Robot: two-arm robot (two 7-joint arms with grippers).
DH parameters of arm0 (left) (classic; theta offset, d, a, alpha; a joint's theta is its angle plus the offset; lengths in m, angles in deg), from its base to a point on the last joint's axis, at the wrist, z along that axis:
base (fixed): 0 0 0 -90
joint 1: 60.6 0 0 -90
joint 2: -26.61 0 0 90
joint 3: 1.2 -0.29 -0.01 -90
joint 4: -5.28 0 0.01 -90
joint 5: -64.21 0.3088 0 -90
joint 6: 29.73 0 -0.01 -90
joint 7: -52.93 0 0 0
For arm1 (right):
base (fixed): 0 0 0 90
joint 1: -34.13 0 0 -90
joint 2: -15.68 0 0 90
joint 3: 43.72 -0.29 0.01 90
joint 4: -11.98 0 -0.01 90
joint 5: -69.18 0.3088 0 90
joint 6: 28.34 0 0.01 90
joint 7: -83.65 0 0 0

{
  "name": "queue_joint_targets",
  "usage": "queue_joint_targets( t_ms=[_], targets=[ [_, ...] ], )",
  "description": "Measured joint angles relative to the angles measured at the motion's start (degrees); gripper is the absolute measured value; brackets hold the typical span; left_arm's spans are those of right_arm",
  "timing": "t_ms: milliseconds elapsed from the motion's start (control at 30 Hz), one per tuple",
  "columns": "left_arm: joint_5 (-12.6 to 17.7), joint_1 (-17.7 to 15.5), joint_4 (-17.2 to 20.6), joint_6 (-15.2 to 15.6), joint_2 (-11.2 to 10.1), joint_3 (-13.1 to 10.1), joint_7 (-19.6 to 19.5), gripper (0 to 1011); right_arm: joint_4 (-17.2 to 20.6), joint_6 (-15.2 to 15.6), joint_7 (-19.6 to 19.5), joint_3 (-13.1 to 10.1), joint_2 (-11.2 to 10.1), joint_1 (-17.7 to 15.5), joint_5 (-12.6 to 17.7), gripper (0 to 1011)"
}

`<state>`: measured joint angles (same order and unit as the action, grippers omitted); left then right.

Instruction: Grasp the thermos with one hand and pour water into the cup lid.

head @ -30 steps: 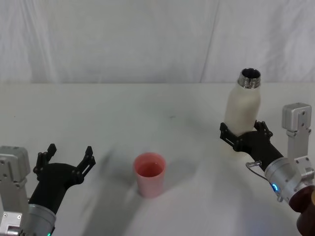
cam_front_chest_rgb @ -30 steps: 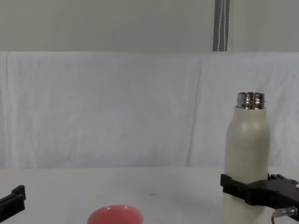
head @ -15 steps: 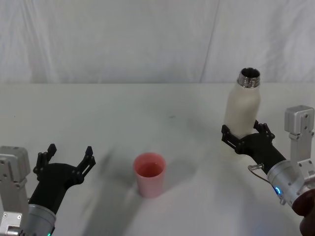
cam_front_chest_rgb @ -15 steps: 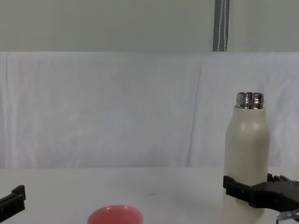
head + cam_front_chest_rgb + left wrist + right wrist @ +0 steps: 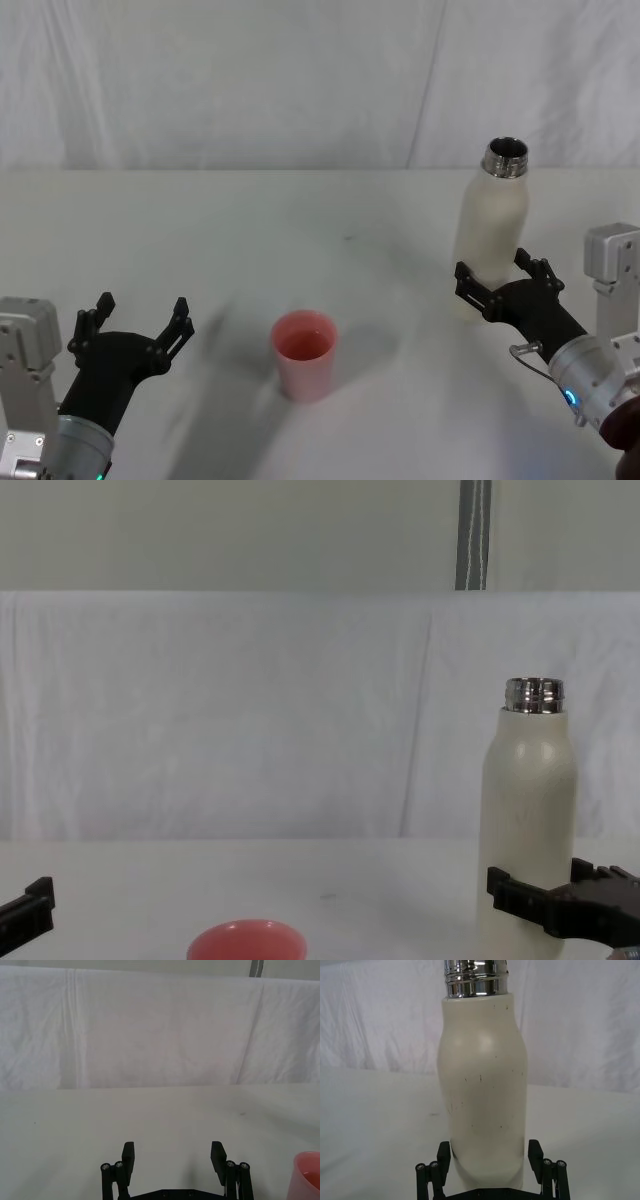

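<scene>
The cream-white thermos (image 5: 492, 225) stands upright on the table at the right, its steel neck uncapped. My right gripper (image 5: 500, 274) is open, with one jaw on each side of the bottle's lowest part (image 5: 487, 1110). The jaws sit very close to its sides without squeezing. The pink cup lid (image 5: 303, 350) stands upright near the table's middle front, well to the left of the thermos. My left gripper (image 5: 142, 315) hovers open and empty at the front left, with the cup lid (image 5: 307, 1175) off to its side. No water stream is visible.
A white cloth covers the table (image 5: 300, 230), and a white draped backdrop (image 5: 300, 80) closes off the far edge. The stretch of table between cup lid and thermos is bare.
My right gripper has slid back toward me and a little lower along the thermos, which stays upright in place. Left arm and cup lid have not moved.
</scene>
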<state>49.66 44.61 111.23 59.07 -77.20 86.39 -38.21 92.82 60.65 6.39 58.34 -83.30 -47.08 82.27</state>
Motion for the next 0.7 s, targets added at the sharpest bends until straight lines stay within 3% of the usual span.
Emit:
queue_joint_targets(
  t_ms=[300, 700],
  targets=[
    [0.0, 0.0, 0.0, 0.0, 0.0, 0.0, 0.0, 1001, 1.7, 0.4, -0.4, -0.3, -0.4, -1.8, 0.2, 1002],
    [0.0, 0.0, 0.0, 0.0, 0.0, 0.0, 0.0, 1001, 7.4, 0.7, -1.5, -1.1, -0.9, -6.1, 0.5, 1002]
  ],
)
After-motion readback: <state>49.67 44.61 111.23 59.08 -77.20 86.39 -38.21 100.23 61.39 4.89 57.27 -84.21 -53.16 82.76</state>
